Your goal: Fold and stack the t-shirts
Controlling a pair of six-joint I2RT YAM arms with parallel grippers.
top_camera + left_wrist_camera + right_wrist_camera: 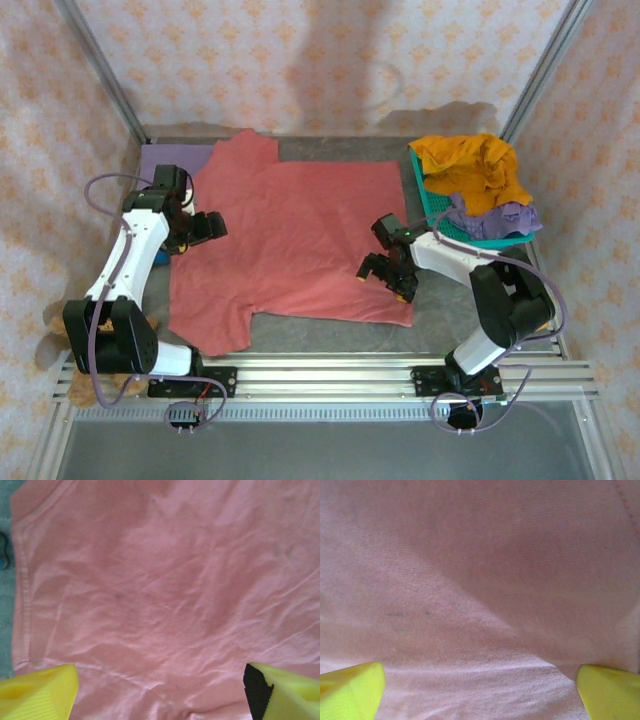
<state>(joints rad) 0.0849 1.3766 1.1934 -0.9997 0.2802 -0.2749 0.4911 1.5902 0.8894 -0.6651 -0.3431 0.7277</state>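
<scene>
Your left end effector (207, 228) hangs jaws spread wide over red t-shirt (300, 240) left edge; right end effector (385, 273) likewise gaping, empty, near right edge.

The spread t-shirt (290, 240) is plain dusty red, pinker in the wrist views. The teal mesh basket (424, 192) holds a mustard orange t-shirt (470, 170) and a lavender purple t-shirt (505, 218). Another lavender cloth (168, 158), perhaps a shirt, shows far left. The table (340, 150) is grey, the walls (300, 60) cream with a small orange floral print. The arms (135, 250) are white and black, their fingertips (40, 692) bright yellow.
</scene>
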